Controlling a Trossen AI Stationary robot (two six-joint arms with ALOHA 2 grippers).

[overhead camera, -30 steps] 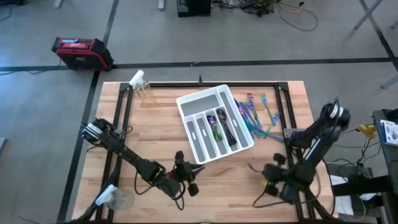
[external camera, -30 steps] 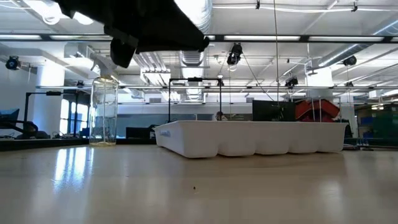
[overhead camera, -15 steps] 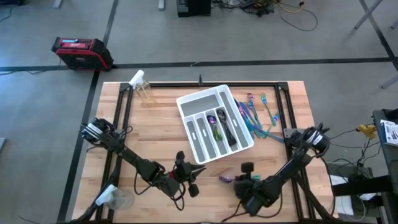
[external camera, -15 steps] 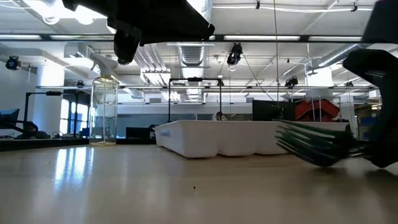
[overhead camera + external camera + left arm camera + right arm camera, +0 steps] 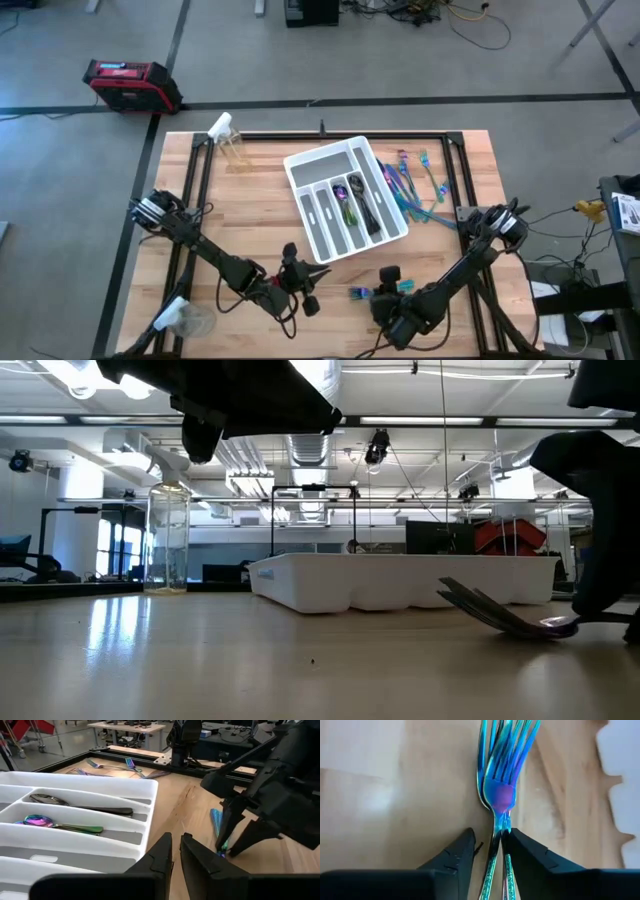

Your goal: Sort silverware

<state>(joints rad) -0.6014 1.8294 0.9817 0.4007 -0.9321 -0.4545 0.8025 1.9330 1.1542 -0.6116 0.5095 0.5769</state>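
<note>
We found the right gripper [image 5: 492, 851] low over the near part of the wooden table [image 5: 250, 210], its dark fingers [image 5: 457, 857] slightly open around the slim handles of two forks [image 5: 501, 780] stacked one upon the other. The forks were thin polished metal, iridescent teal running to blue and purple at the neck, tines fanned outward from the jaws; in the low view the tines curved up off the wood while the neck rested near the surface. From above they showed as a small blue-green streak just in front of the white tray [image 5: 300, 165]. The left gripper [image 5: 175, 855] waited close by, beside the tray's near corner, its two dark fingers nearly together on nothing. The tray was smooth white plastic with long compartments; two held spoons, one dark [image 5: 75, 805] and one rainbow-tinted [image 5: 55, 822]. More silverware [image 5: 412, 185] lay loose on the boards to the tray's far right side. The tabletop was pale planked wood inside a black frame, with a clear glass jar [image 5: 167, 540] near its left far corner. Beyond it stood a grey floor, a red case [image 5: 130, 85], and ceiling strip lights.
</note>
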